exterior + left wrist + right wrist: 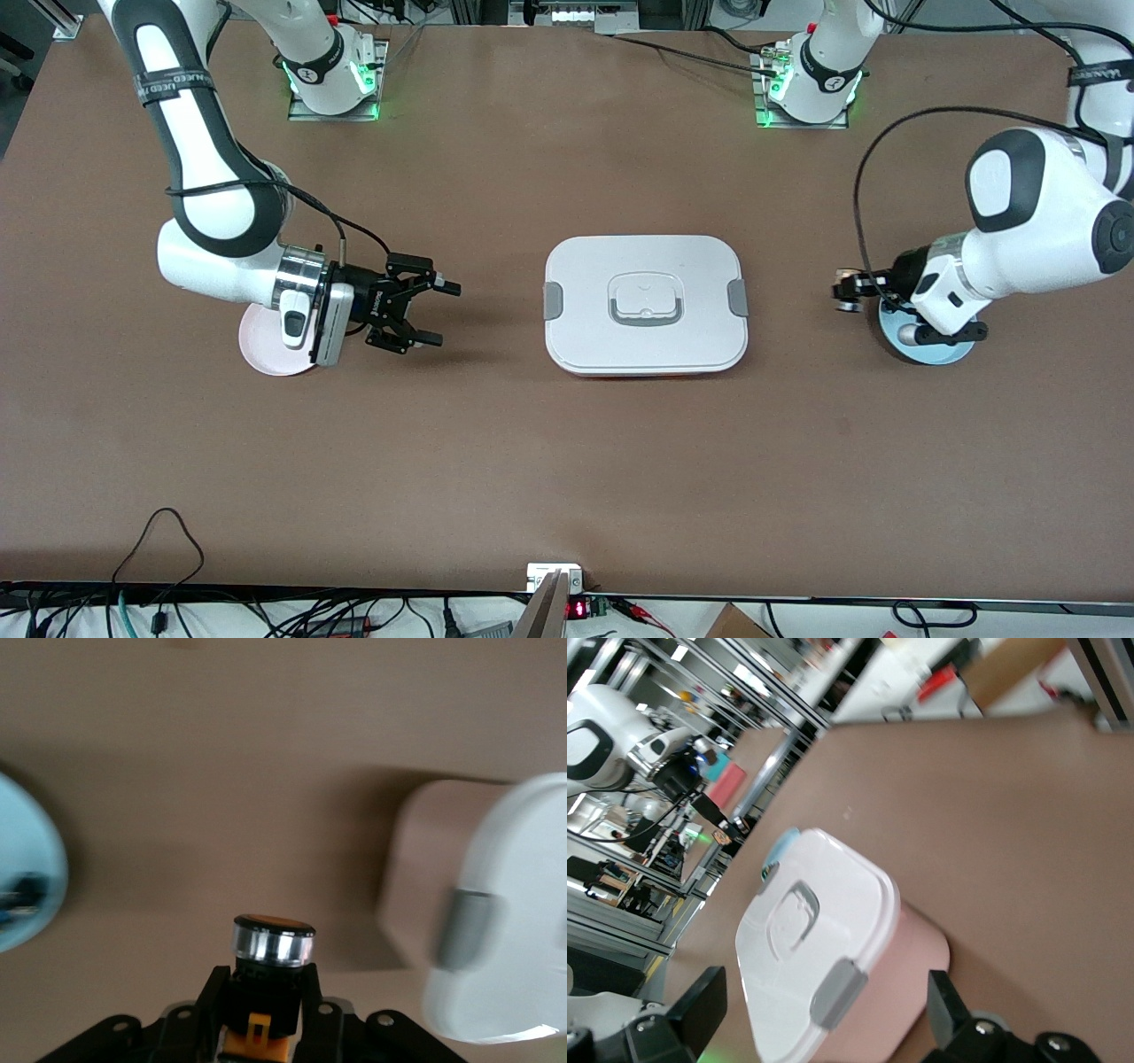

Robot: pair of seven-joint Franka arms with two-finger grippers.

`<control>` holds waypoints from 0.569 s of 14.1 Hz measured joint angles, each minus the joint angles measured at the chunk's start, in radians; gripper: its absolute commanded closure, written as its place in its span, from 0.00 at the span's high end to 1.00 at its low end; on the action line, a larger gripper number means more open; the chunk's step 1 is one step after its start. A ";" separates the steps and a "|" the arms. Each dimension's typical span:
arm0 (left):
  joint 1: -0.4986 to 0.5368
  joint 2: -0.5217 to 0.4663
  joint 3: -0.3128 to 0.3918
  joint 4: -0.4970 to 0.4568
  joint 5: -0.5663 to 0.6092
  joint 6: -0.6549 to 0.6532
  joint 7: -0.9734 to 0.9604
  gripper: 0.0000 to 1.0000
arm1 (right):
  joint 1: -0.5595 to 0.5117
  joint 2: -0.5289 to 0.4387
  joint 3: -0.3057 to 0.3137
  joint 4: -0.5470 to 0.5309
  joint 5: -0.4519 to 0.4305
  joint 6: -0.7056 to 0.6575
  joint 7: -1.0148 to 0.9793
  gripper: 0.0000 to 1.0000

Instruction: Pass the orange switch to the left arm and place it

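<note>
Left gripper (266, 1014) clamped on orange switch (271, 967), beside blue plate (926, 347). Right gripper (434, 312) spread wide, empty, beside pink plate (266, 350). Box (645, 304) lidded, between plates.

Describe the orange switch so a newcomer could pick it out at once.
Start at the white box mid-table, then look toward the left arm's end, where the left gripper hangs by the blue plate. Its fingers clamp the orange switch: tiny, black-bodied, with a silver ring under an orange cap.
</note>
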 measured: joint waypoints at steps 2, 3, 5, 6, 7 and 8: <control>0.028 0.044 0.024 0.000 0.163 0.013 0.004 0.00 | -0.007 -0.020 0.000 0.000 -0.122 -0.007 0.195 1.00; 0.039 0.064 0.035 0.000 0.241 0.029 0.005 0.00 | -0.008 -0.026 0.000 0.000 -0.186 -0.017 0.272 1.00; 0.062 0.100 0.054 0.000 0.364 0.079 0.005 0.00 | -0.016 -0.029 0.000 -0.001 -0.342 -0.040 0.445 1.00; 0.071 0.117 0.062 -0.001 0.400 0.107 0.005 0.00 | -0.021 -0.029 0.000 0.000 -0.418 -0.057 0.538 1.00; 0.082 0.136 0.068 -0.002 0.428 0.135 0.005 0.00 | -0.024 -0.029 0.000 0.002 -0.499 -0.074 0.642 1.00; 0.092 0.158 0.073 -0.005 0.442 0.165 0.005 0.00 | -0.024 -0.031 0.000 0.010 -0.576 -0.099 0.739 1.00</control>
